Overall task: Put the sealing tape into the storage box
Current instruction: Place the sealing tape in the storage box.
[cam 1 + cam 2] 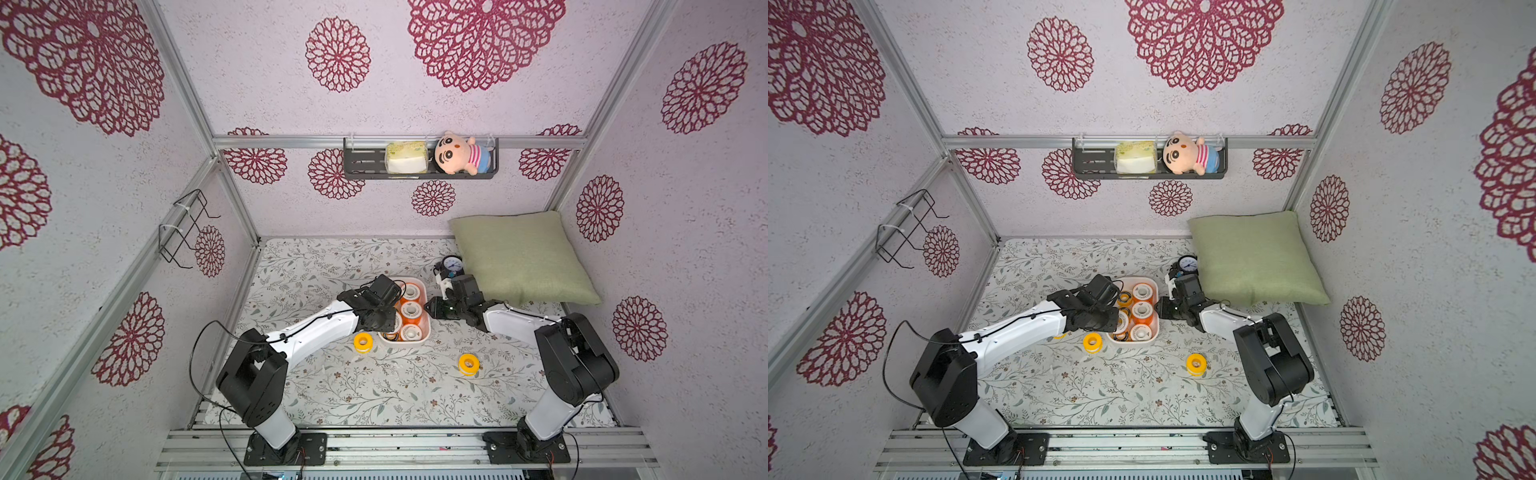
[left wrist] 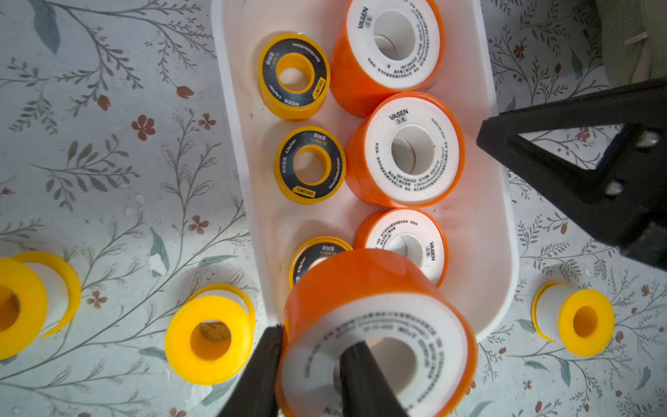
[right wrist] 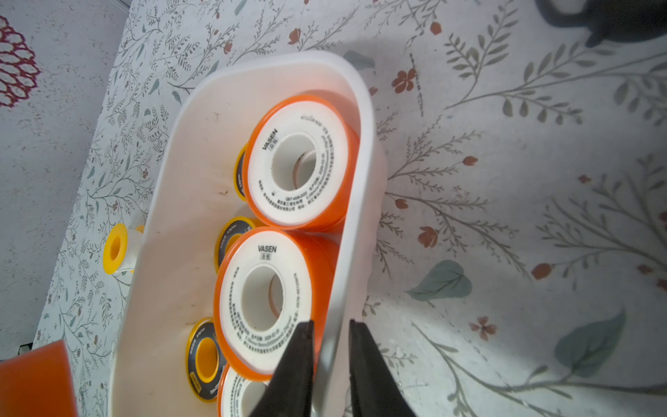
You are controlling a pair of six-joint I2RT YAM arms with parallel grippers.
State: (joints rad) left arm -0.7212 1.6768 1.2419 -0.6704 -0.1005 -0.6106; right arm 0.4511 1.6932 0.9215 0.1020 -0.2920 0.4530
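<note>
Gripping an orange spool [image 2: 375, 289] above the box [image 2: 505, 216] with left gripper [image 2: 314, 343], pinching box wall with right gripper [image 3: 330, 325]. Boxed: six spools [image 2: 408, 148]. Remaining: three yellow spools [image 2: 209, 334].

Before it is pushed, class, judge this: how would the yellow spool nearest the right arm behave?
The yellow spool lies flat on a flange, so it would probably slide, not roll. Its hollow core suggests it is light.

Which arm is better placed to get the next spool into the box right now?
Left. The left gripper holds an orange spool over the storage box; the right gripper is clamped on its wall.
</note>
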